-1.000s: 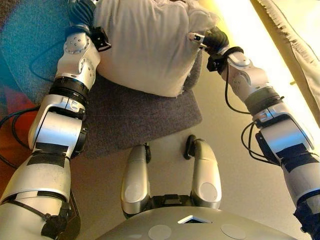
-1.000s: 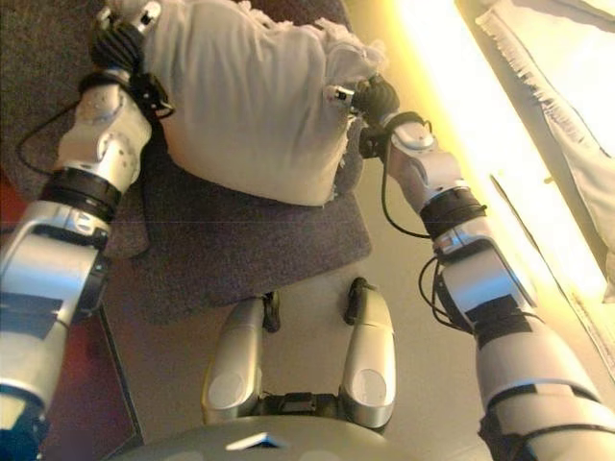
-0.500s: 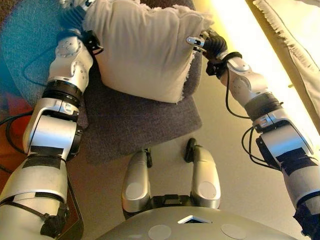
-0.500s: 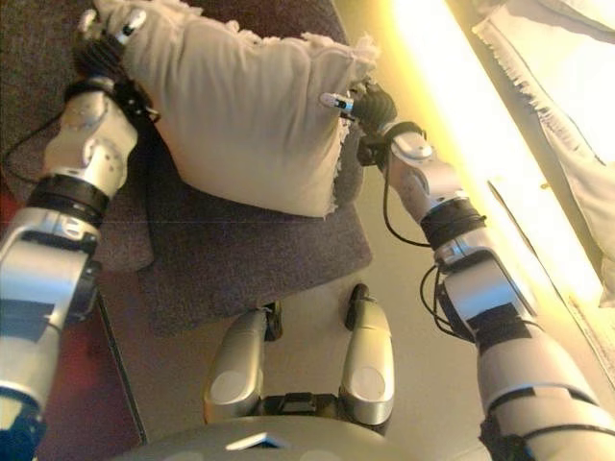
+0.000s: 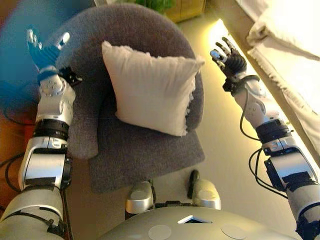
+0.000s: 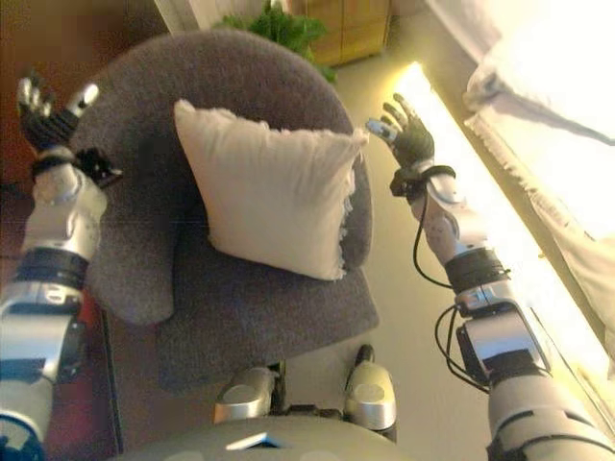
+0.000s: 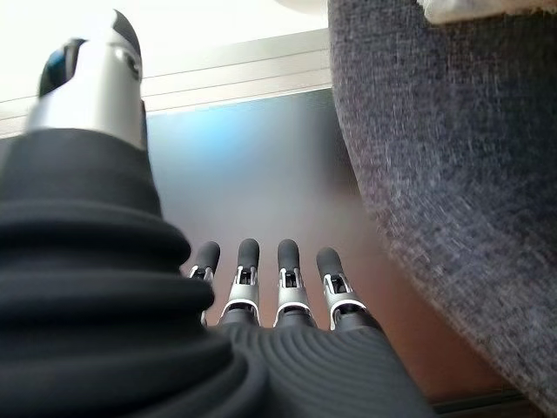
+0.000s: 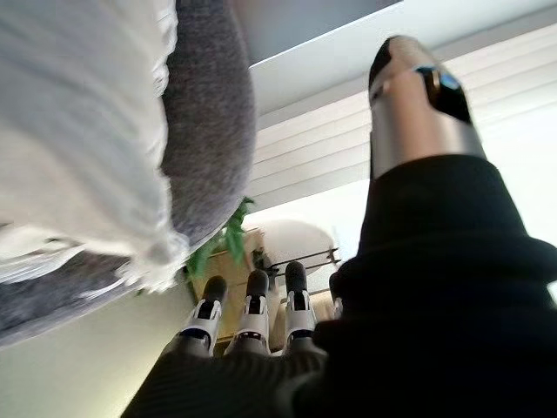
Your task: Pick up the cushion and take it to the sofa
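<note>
A cream cushion [image 5: 152, 91] with a frayed fringe leans against the back of a round grey armchair [image 5: 125, 150], resting on its seat. My left hand [image 5: 44, 50] is raised to the left of the chair's arm, fingers straight and spread, holding nothing. My right hand [image 5: 229, 56] is up on the right side of the chair, also open and clear of the cushion. In the left wrist view the chair's grey side [image 7: 452, 174] is close beside my fingers [image 7: 287, 279]. The right wrist view shows the cushion [image 8: 78, 131] and chair edge past my fingers [image 8: 252, 305].
A pale sofa or bed [image 5: 285, 45] with white fringed covers runs along the right beside a bright light strip. A green plant [image 6: 279, 27] and a wooden cabinet [image 6: 351, 24] stand behind the armchair. Beige floor [image 5: 225, 165] lies between chair and sofa.
Both hands have let go of the cushion and drawn outward and open; the cushion now rests on the armchair. The camera has lifted, showing the whole chair.
</note>
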